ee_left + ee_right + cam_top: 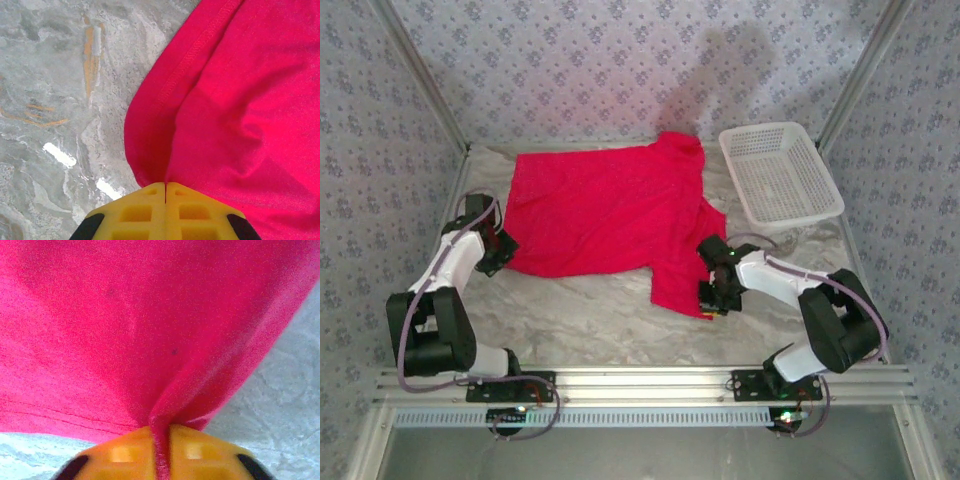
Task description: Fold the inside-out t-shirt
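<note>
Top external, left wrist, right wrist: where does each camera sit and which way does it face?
Top external: above and behind the robot, looking down on table, red t-shirt, basket, left claw, right claw.
Left wrist: on the left wrist, looking past the shut left claw at the hem.
Right wrist: likewise, right claw pinching cloth.
Shared: the red t-shirt.
</note>
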